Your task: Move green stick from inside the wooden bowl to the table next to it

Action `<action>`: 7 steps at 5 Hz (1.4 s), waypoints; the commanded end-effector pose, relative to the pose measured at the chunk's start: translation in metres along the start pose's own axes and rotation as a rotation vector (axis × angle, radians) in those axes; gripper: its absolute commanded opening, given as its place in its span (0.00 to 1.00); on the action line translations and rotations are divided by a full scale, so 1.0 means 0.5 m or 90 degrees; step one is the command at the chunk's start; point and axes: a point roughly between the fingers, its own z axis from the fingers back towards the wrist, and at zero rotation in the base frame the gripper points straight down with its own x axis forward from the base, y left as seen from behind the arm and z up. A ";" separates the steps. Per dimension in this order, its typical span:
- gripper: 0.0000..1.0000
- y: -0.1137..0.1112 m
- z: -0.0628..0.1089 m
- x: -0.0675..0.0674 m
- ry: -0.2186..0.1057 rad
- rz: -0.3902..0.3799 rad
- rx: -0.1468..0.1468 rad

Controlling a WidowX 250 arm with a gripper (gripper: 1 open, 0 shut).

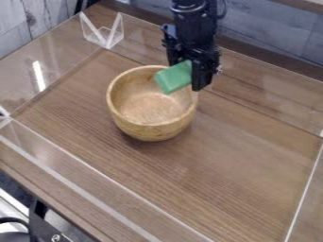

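The green stick (pixel 175 77) hangs in the air, tilted, over the far right rim of the wooden bowl (pixel 151 104). My black gripper (pixel 192 74) comes straight down from above and is shut on the green stick's upper right end. The bowl sits upright on the dark wood-grain table (pixel 214 170), left of centre, and its pale inside holds nothing.
Clear acrylic walls (pixel 51 57) run along the table's edges. A small clear acrylic stand (pixel 101 30) sits at the far left corner. Bare tabletop lies to the right of the bowl and in front of it.
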 end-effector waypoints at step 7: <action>0.00 -0.003 0.082 -0.120 -0.053 -0.117 -0.006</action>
